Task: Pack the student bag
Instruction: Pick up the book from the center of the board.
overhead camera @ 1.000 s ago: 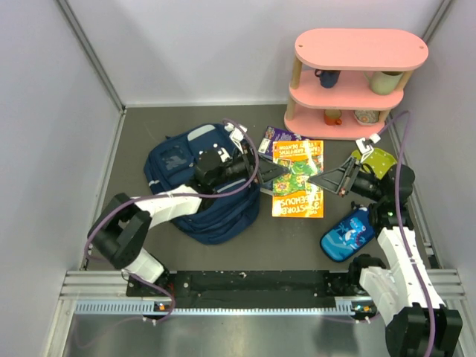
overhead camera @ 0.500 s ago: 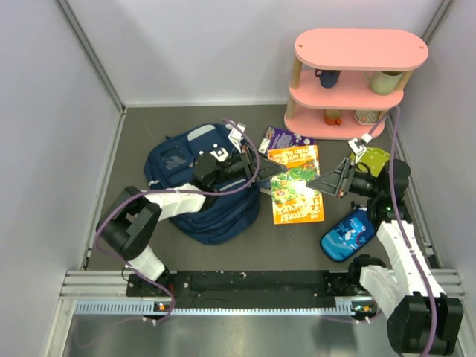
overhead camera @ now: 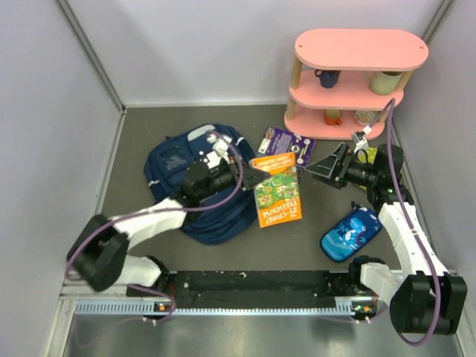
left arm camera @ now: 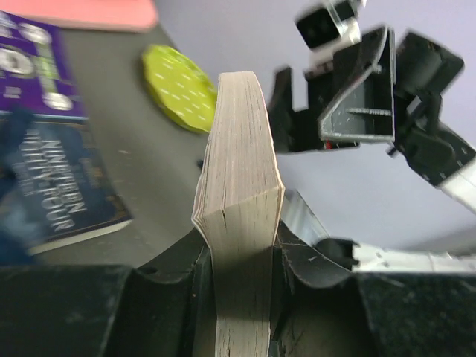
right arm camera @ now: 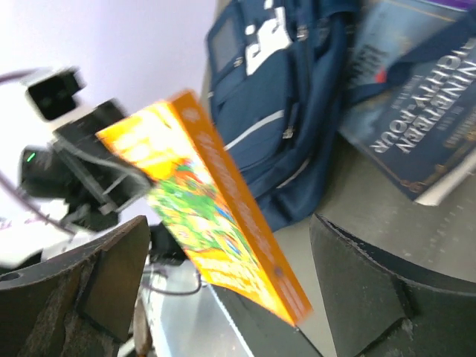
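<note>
Your left hand point(overhead camera: 251, 177) is pinching the orange book point(overhead camera: 279, 195), the student bag point(overhead camera: 167, 160) lying just at its nine o'clock, while your farther right hand point(overhead camera: 321, 165) is hanging wide, empty.

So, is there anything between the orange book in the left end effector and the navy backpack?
Nothing visible. The orange book, clamped in the left end effector, is beside the navy backpack; only that arm lies over the bag.
</note>
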Controlling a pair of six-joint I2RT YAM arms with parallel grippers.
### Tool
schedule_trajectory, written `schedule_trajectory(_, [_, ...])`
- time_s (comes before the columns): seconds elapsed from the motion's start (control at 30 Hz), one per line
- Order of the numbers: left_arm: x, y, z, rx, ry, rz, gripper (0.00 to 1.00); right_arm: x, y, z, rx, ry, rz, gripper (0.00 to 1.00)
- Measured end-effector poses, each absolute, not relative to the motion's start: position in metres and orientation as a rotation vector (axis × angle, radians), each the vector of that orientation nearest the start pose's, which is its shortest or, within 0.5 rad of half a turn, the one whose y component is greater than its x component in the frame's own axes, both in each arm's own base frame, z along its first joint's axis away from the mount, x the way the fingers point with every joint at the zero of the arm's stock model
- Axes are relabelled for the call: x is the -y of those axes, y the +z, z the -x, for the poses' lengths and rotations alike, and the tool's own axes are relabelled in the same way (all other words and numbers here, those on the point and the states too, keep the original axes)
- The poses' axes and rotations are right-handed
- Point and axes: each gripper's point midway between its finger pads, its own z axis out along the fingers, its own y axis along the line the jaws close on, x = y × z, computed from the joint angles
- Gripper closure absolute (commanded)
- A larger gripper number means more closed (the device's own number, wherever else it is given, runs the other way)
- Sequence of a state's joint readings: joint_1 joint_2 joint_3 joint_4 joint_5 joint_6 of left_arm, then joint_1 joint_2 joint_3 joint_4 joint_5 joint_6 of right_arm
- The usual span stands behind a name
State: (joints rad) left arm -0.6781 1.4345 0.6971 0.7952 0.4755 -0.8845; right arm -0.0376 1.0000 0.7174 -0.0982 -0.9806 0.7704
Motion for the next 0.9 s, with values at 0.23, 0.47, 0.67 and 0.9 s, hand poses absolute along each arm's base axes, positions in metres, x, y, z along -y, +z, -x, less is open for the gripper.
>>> schedule_trajectory(0.23, [0.263, 0.278, -0.267, -1.589, -1.234, 0.063, 1.0, -0.146, 0.207, -0.257, -2.09, 1.289, -0.279, 0.11])
schedule_trajectory(0.47, [0.215, 0.281, -0.279, -1.495, -1.118, 0.347, 1.0, -0.193, 0.177, -0.22, -2.107, 1.421, -0.279, 0.09])
schedule_trajectory(0.67, [0.206, 0.274, -0.283, -1.497, -1.114, 0.446, 1.0, -0.226, 0.201, -0.215, -1.981, 1.526, -0.253, 0.07])
schedule_trajectory(0.9, [0.211, 0.28, -0.28, -1.459, -1.221, 0.497, 1.0, -0.25, 0.213, -0.229, -1.903, 1.623, -0.291, 0.07])
